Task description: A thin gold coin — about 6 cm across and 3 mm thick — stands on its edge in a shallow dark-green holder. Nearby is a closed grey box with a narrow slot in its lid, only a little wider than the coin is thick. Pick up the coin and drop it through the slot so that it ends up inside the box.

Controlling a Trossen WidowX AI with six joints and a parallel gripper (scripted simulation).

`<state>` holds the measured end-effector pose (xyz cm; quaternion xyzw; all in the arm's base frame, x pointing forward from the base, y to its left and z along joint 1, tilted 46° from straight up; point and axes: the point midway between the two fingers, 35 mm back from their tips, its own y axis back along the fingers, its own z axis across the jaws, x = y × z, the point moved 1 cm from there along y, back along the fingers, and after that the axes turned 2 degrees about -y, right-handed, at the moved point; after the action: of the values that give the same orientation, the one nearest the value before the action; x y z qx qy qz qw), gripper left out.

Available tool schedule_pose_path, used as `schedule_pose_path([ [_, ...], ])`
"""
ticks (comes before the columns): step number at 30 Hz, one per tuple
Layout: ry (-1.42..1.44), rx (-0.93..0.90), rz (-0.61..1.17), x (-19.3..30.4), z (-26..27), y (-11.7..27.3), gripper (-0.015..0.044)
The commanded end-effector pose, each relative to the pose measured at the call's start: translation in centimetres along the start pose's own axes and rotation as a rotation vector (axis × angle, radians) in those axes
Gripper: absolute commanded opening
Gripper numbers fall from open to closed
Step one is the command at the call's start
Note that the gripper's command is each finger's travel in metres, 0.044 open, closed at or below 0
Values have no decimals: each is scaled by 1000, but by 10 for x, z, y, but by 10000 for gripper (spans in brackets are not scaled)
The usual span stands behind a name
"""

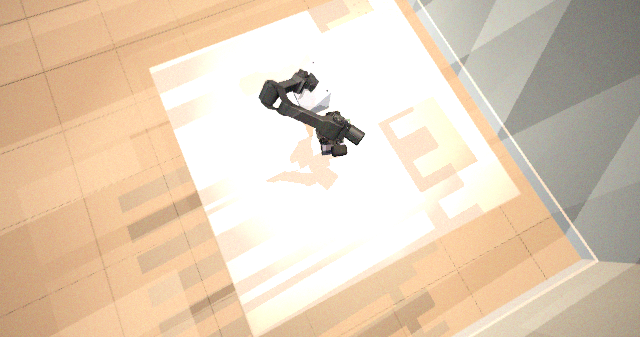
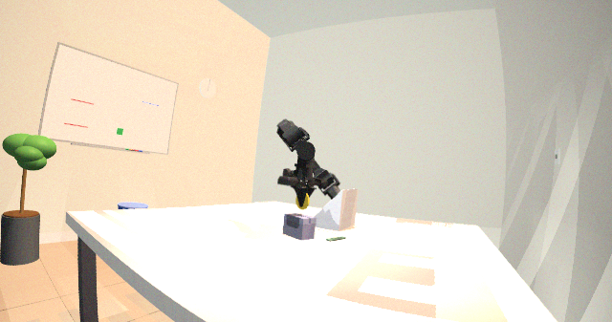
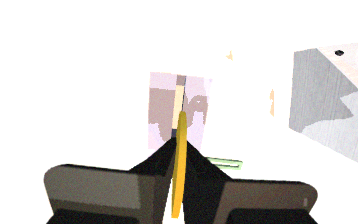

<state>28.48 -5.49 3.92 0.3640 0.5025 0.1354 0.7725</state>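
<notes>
My gripper [image 2: 302, 204] [image 3: 177, 142] points down, shut on the gold coin [image 2: 306, 201] [image 3: 181, 165]. The coin is upright, edge-on in the wrist view. It is above the closed grey box [image 1: 326, 150] [image 2: 299, 226] [image 3: 160, 105], with a visible gap below it in the exterior view. The slot [image 3: 178, 105] runs up and down the wrist view. The coin's far end overlaps its near part and lies slightly to the right of its middle; the coin is nearly parallel to it. The dark-green holder [image 2: 336, 239] [image 3: 241, 165] is empty, beside the box. The arm hides part of the box in the top view.
A grey wedge-shaped block [image 1: 315, 101] [image 2: 335, 212] [image 3: 320, 100] stands near the box, on the right in the wrist view. It rises higher than the box. Bright light patches lie across the white table [image 1: 280, 212] [image 2: 229, 255].
</notes>
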Motion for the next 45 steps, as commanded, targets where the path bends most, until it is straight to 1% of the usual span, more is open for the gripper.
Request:
schedule_pose_path([
  [1, -3, 1, 0, 0, 0, 0, 0],
  [24, 0, 2, 3, -3, 2, 0, 0],
  [45, 4, 2, 2, -5, 1, -11, 0],
])
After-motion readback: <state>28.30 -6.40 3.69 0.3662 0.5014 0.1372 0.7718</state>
